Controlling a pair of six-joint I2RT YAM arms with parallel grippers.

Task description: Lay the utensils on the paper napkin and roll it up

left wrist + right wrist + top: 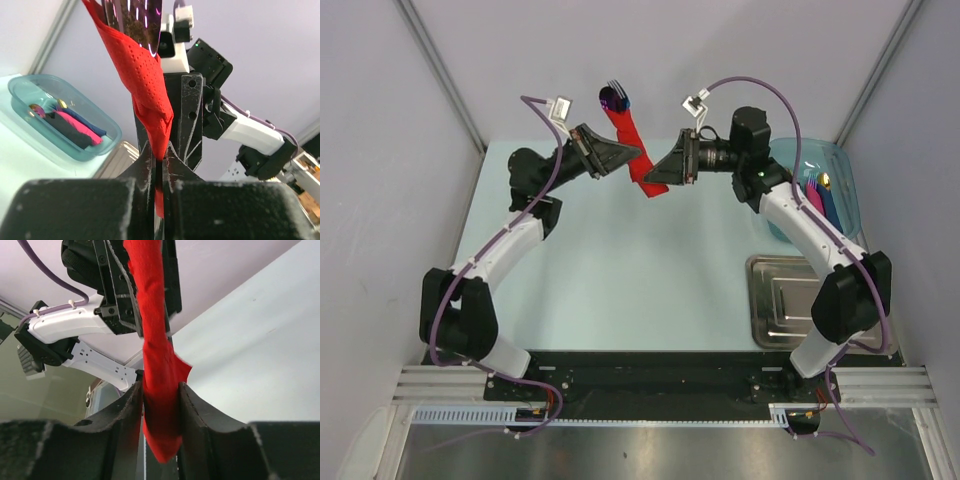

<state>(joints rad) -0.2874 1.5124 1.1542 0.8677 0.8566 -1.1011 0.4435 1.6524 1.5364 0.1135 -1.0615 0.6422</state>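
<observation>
A rolled red paper napkin [630, 140] hangs in the air above the far middle of the table, held by my left gripper. The shiny purple spoon bowl [611, 98] pokes from its upper end, with fork tines [616, 86] beside it; some blue shows. My left gripper [638, 153] is shut on the roll's middle, seen close in the left wrist view [160, 155], where the purple bowl [142, 20] sits at the top. My right gripper [657, 172] is opening around the roll's lower end [161, 390], and the napkin's tail [162, 440] hangs below the jaws.
A clear blue-green bin [845, 205] stands at the far right and holds other rolls [817, 195], pink and dark, one with a gold spoon head. It also shows in the left wrist view [20, 85]. A steel tray [790, 300] lies at the right, near my right arm.
</observation>
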